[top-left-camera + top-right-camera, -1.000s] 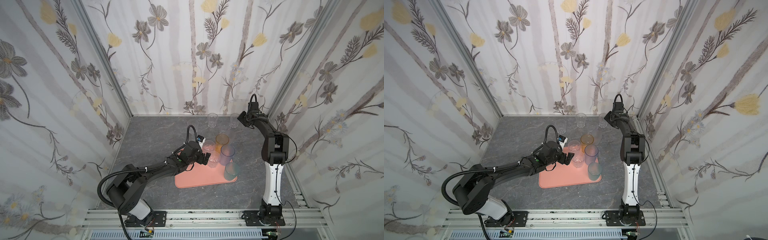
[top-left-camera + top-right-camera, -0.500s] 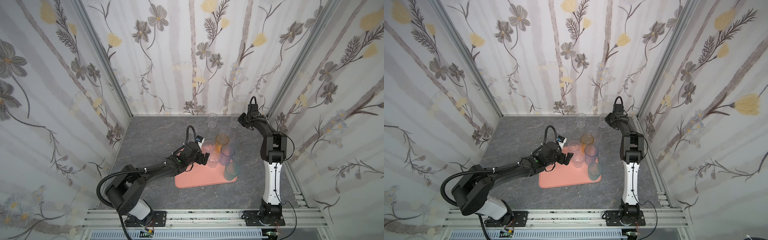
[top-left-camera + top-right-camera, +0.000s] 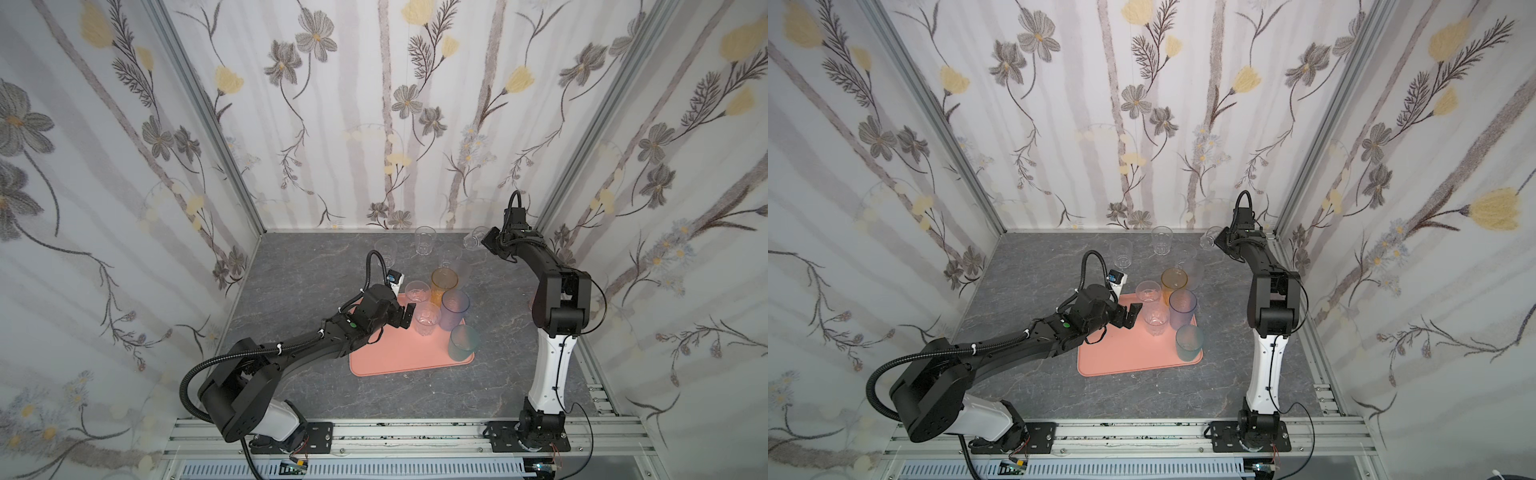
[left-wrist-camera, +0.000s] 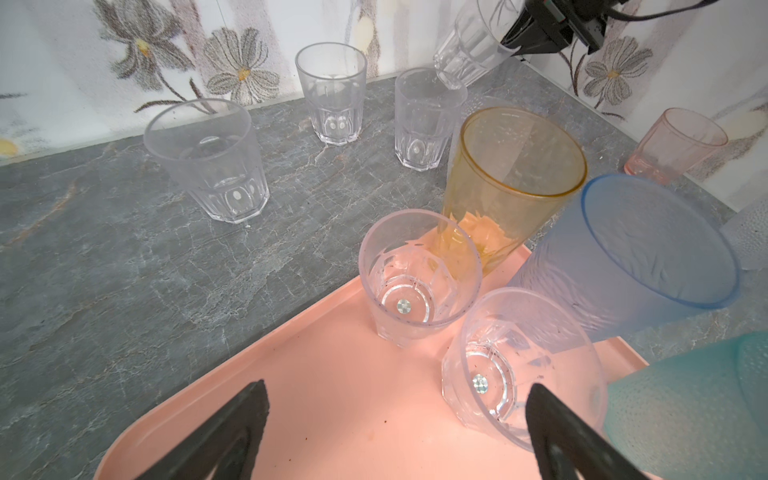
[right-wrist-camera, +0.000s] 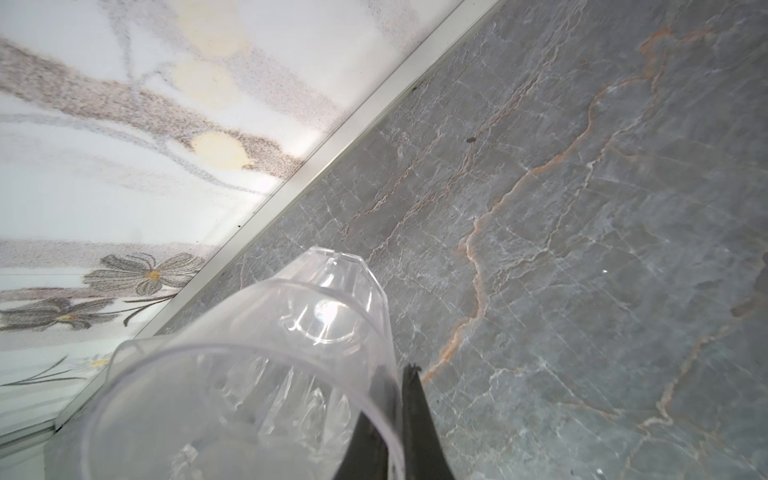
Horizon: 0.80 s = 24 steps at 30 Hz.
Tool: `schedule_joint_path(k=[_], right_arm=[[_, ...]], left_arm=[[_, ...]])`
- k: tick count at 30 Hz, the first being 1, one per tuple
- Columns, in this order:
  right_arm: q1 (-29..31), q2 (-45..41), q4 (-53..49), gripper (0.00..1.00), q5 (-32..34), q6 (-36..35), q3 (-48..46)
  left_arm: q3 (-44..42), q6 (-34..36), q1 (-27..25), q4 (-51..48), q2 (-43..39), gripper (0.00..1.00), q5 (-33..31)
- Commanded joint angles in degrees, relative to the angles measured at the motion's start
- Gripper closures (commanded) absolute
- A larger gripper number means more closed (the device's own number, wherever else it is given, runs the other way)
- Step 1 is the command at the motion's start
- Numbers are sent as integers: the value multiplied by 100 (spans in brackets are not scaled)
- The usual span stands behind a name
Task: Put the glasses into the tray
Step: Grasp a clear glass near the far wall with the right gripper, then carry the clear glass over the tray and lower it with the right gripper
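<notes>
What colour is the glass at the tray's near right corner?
Teal. The glass shows best in a top view, standing on the tray.

Standing here, I can read no word, number or brand anywhere. The only marks are a small round green dot (image 3: pixel 353 325) on the black casing of the left arm (image 3: pixel 316 345), and a tiny blue-and-white tag (image 3: pixel 392 276) on the white block at that arm's wrist; whatever is printed on the tag is too small to make out in both top views
</notes>
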Motion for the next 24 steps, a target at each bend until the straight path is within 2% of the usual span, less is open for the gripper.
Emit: schedule_joint_path(k=[1, 13, 19, 24], right_arm=[[-10, -524, 375, 100, 42, -64, -295], [148, -2747, 697, 100, -288, -85, -2044], [463, -3901, 416, 100, -489, -324, -2844], [676, -4779, -231, 100, -547, -768, -2950]], left_arm=[[-42, -54, -1, 141, -181, 1, -190], [-20, -344, 176, -72, -796, 2, -664], [80, -450, 624, -638, -1233, 3, -601], [81, -354, 1045, -925, -1574, 3, -450]])
